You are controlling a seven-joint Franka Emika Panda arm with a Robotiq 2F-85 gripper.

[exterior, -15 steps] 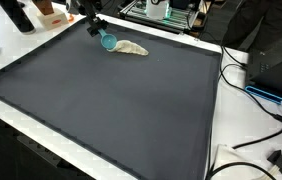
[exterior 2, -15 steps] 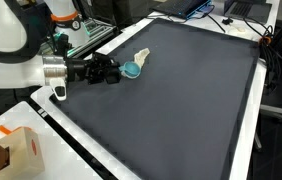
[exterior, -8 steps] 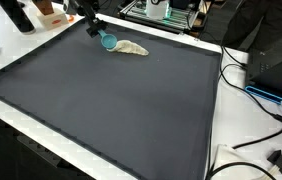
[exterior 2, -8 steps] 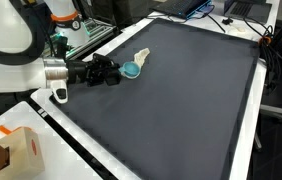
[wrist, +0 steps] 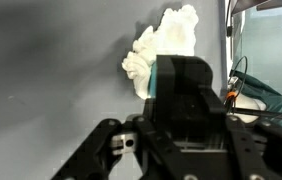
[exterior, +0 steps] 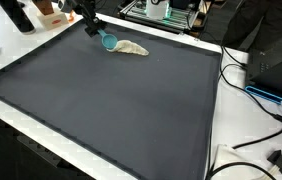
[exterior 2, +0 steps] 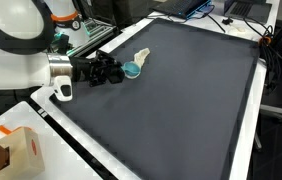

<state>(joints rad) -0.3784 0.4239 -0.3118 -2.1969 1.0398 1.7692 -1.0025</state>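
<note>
Wrist view had the dark fingers (wrist: 186, 95) filling the middle of the frame, with only a sliver of the teal cup (wrist: 154, 80) showing at their edge. Their tips were hidden behind their own bulk, so I cannot tell whether they were clamped on the cup or merely set against it. Just past the cup lay the crumpled white cloth (wrist: 166, 40), and the cup touched the cloth's near end. In both exterior views the same order held: the fingers (exterior 2: 109, 70) stood on the side of the cup (exterior 2: 131, 70) away from the cloth (exterior 2: 141, 57), all of it low on the black mat (exterior: 131, 110) covering the tabletop (exterior 2: 73, 140). A cardboard box (exterior 2: 16, 150) sat well apart from the cloth, off the mat. Over the last second the cup and the cloth had kept their places. The wrist had edged slightly toward the cloth and turned a little. Judging from that, the fingers were settling their hold or contact at the cup, with nothing lifted or dragged so far.
</note>
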